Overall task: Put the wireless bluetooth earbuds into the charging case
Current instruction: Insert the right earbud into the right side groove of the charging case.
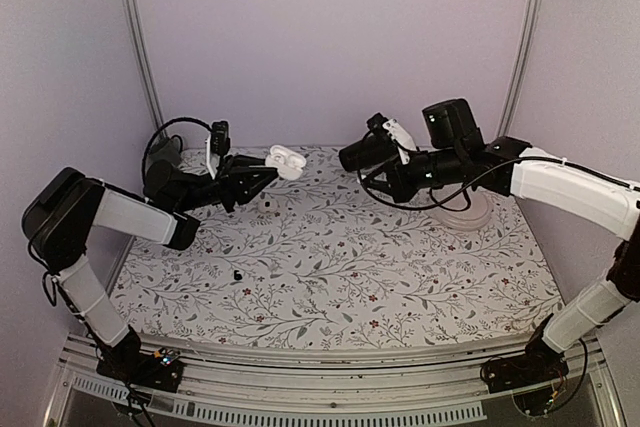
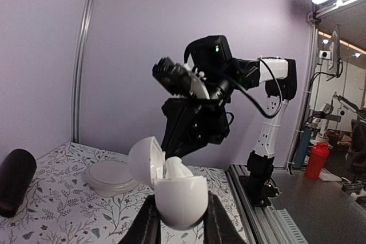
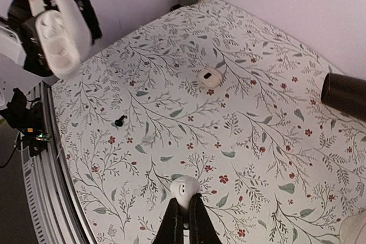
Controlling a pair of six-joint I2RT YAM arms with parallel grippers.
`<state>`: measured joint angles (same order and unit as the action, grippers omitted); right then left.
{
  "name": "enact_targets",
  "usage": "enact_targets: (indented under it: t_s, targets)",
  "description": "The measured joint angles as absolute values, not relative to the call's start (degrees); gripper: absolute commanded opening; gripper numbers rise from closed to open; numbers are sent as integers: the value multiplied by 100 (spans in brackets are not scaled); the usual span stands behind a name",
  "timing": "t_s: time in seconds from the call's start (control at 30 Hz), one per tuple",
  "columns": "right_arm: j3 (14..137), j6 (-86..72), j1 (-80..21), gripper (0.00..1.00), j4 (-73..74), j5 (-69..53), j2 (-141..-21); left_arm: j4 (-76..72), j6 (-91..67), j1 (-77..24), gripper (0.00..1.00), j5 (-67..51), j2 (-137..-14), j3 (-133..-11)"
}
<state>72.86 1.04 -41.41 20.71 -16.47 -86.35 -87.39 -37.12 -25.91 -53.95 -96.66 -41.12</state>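
The table (image 1: 330,277) is covered with a pale cloth printed with grey twigs and small red flowers. The left arm (image 1: 120,212) reaches across its back left part. The right arm (image 1: 560,187) reaches in over the back right.

A pale round dish (image 1: 465,212) sits on the cloth under the right arm. A dark roll (image 2: 14,181) lies at the table's edge.

The left gripper (image 2: 182,215) is closed narrow on the case (image 2: 182,198), one finger on each side of its lower half. It holds the case up in the air over the back of the table, left of centre. The case is glossy white, rounded like a pebble, and open. Its lid is hinged back to one side, and the right wrist view shows two sockets inside. A second earbud (image 2: 178,168) appears to stand in the lower half, with its white top poking above the rim.

A white round lump (image 3: 210,77) with a dark spot lies on the cloth, well apart from both grippers.

The right gripper (image 3: 184,212) is pinched almost together on the stem of an earbud (image 3: 184,188). The earbud is tiny, glossy and white, and its rounded head sticks out past the fingertips. It hangs above the cloth, apart from the case.

A tiny black bit (image 3: 119,121) lies on the cloth near the front left.
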Motion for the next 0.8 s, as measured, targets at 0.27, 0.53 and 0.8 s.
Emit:
enact_targets:
  t_s: [0.27,0.53,0.8]
  targets:
    - [8128,534,-4523,3,2412,-2471,-8307,-8739,-4281,-2589,0,-6158,-9953,-4497]
    - [8877,735,-4910,3,2727,-2917,-8807,-8739,-4528,-2692,0,-6512,-9990,-4615]
    - [9080,777,-5092,3,2871,-3063,-9159,-8739,-4598,-2941,0,-6624,-10042,-4797]
